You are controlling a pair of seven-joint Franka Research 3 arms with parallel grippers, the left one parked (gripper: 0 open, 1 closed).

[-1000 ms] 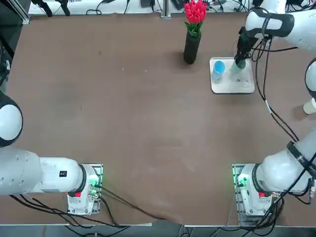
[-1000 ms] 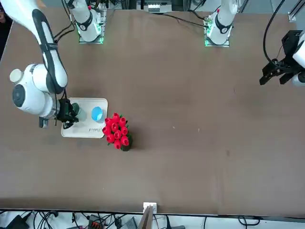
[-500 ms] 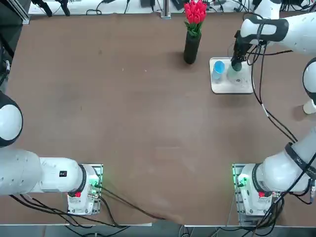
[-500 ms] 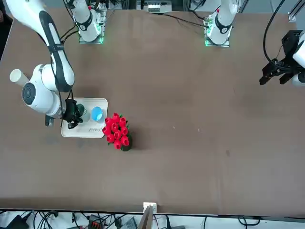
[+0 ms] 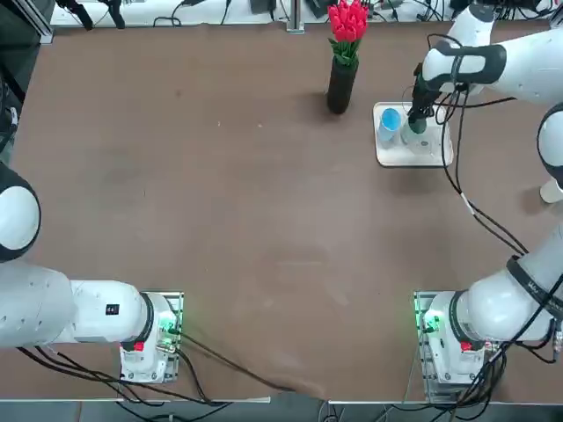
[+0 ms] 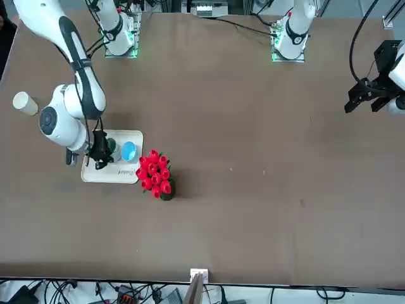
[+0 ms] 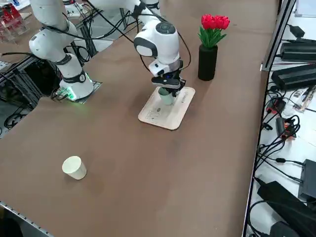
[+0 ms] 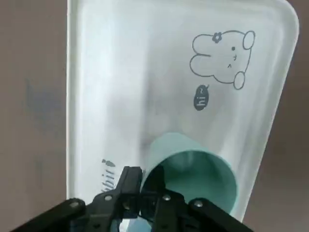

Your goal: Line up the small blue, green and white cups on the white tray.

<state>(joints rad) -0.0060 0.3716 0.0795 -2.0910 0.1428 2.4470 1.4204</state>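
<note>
White tray (image 8: pixel 120 72) with grey bunny doodle; pale green cup (image 8: pixel 193 176); light blue cup (image 5: pixel 388 120); off-white cup (image 7: pixel 74 167); brown tabletop (image 5: pixel 220 193).

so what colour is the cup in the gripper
Pale green cup, clearest in the right wrist view.

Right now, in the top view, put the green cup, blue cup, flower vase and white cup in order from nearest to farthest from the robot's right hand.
1. Green cup: on the tray, at the right hand.
2. Blue cup: on the tray, just beside it.
3. Flower vase: on the table left of the tray.
4. White cup: standing at the table's right edge.
</note>
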